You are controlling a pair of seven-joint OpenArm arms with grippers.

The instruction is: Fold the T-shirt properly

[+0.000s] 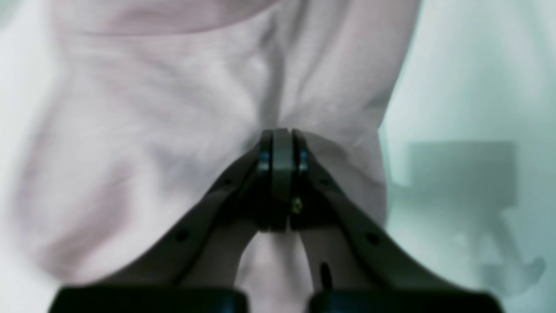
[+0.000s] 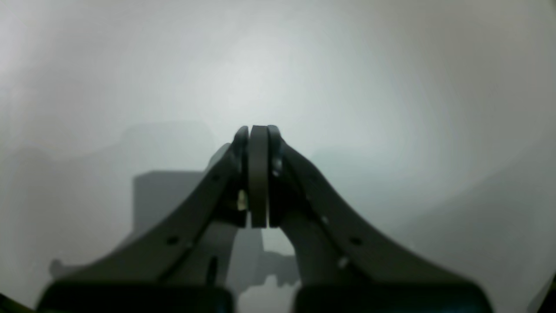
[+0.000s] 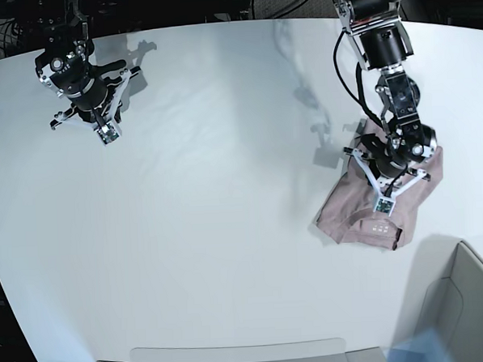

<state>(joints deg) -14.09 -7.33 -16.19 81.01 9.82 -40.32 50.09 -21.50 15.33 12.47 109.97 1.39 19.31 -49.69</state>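
Mauve T-shirt (image 3: 353,216) partly hidden under left pincer (image 3: 383,205).

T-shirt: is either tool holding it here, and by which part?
The left tool is shut above the T-shirt, holding nothing. The right tool is shut over the bare table, holding nothing.

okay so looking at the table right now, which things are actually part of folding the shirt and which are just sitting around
Part of the job:
- T-shirt, folded near the table's right edge
- left gripper, shut, holding nothing, over the T-shirt
- right gripper, shut, holding nothing, far from the shirt

Just there:
- white table
- grey box at the lower right corner
- grey tray edge along the bottom
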